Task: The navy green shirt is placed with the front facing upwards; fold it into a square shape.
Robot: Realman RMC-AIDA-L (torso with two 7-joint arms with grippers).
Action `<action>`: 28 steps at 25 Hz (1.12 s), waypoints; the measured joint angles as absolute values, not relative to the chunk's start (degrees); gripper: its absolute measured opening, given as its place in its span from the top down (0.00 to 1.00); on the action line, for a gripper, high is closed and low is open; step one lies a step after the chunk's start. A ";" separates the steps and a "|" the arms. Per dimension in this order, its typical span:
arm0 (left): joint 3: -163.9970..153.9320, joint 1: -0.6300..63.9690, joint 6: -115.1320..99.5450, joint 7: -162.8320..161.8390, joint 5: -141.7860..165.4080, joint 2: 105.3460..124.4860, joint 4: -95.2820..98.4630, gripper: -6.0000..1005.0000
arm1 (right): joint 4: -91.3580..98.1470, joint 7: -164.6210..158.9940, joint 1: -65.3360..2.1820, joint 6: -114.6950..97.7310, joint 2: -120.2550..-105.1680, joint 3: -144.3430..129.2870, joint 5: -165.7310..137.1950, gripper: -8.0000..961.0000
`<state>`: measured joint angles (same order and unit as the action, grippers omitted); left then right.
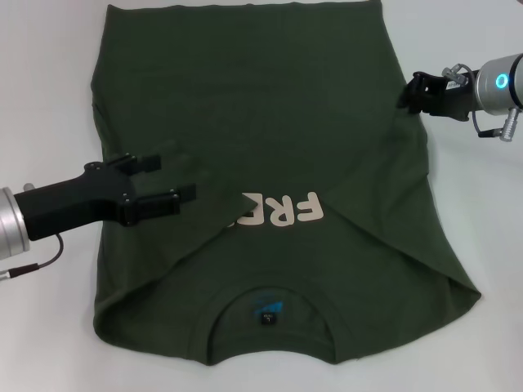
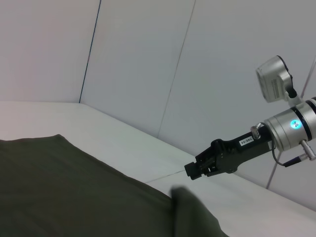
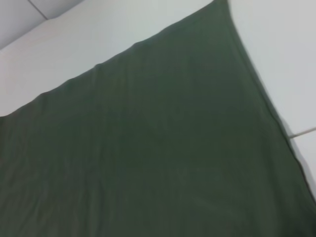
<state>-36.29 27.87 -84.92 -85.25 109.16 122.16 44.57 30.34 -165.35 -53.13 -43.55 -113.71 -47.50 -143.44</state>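
The navy green shirt lies flat on the white table, collar nearest me and hem at the far side. Both side flaps are folded inward, and the left one covers part of the off-white print. My left gripper hovers open over the folded left flap, with nothing between its fingers. My right gripper sits at the shirt's right edge; in the left wrist view the right gripper hangs just beyond the cloth. The right wrist view shows plain green fabric and the white table around its edge.
The white table shows bare strips to the left and right of the shirt. A pale wall rises behind the table's far edge. A small blue label sits inside the collar.
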 joint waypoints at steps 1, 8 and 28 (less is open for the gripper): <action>-36.29 27.92 -84.88 -85.25 109.15 122.16 44.56 0.07 | 30.34 -165.35 -53.13 -43.55 -113.71 -47.50 -143.44 0.90; -36.26 28.11 -84.05 -85.75 108.57 122.18 44.47 0.07 | 30.55 -161.88 -51.66 -43.43 -113.47 -47.38 -138.79 0.63; -27.11 26.07 -92.11 -121.82 116.55 117.28 44.77 0.07 | 34.88 -129.87 -32.17 -68.99 -109.46 -41.29 -109.17 0.15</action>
